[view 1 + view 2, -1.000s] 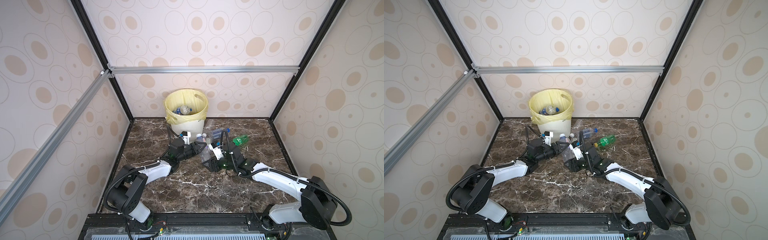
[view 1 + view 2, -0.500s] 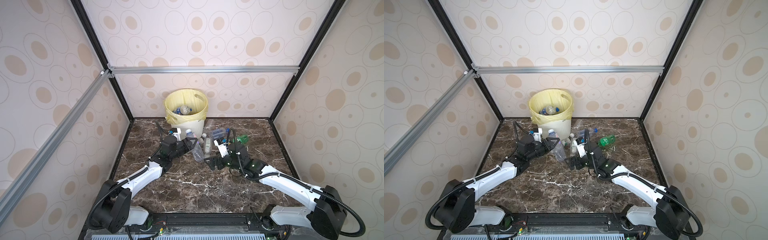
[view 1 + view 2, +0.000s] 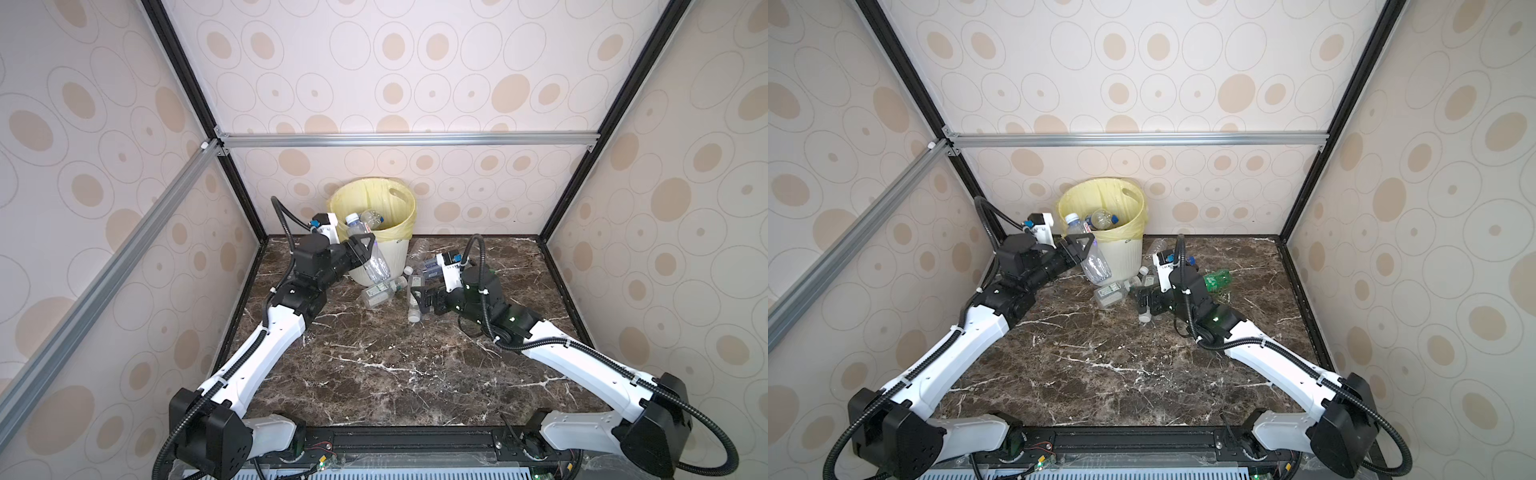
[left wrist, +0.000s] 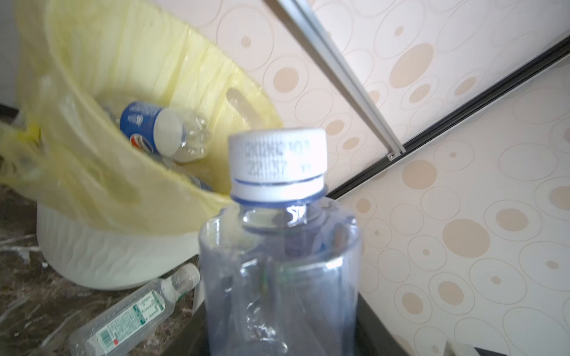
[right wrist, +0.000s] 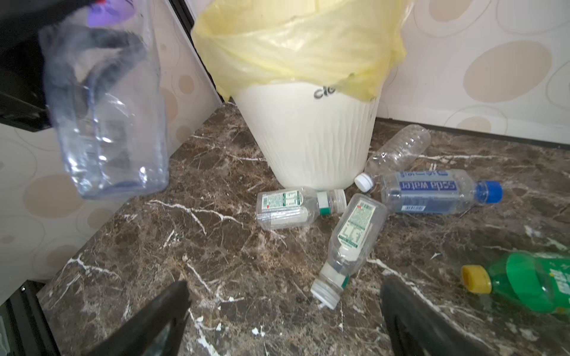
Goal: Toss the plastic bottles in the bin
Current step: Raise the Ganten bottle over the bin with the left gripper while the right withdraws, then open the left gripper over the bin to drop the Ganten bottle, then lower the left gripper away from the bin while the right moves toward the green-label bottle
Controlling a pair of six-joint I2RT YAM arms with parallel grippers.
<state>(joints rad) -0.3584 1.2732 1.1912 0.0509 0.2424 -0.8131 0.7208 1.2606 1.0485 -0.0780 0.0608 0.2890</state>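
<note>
Since half a second earlier, the left gripper (image 3: 362, 246) had risen to rim height just before the bin (image 3: 397, 251), clamping a clear bottle (image 3: 378, 268). The bottle was labelled and white-capped, its long axis tilted with the cap up toward the bin's mouth. The right gripper (image 5: 285, 296) had spread wide and empty, with a small labelled bottle (image 5: 351, 243) lying just ahead of it, cap toward it.

The right pincer (image 5: 283, 283) is holding its black fingers (image 5: 154, 320) wide apart over a dark marble surface (image 5: 200, 234). Ahead, a cream ribbed bin (image 5: 308, 138) is standing with a yellow bag (image 5: 293, 40) folding over its rim. At its foot a small labelled bottle (image 5: 293, 208) is lying, and a second small bottle (image 5: 351, 243) is pointing its cap toward the pincer. Just beside them a blue-capped soda water bottle (image 5: 431, 192) and a crumpled clear bottle (image 5: 398, 151) are lying. A green bottle (image 5: 530, 283) is lying apart. A large clear bottle (image 5: 108, 123) is hanging off the surface, with the left pincer (image 5: 95, 64) gripping it.
</note>
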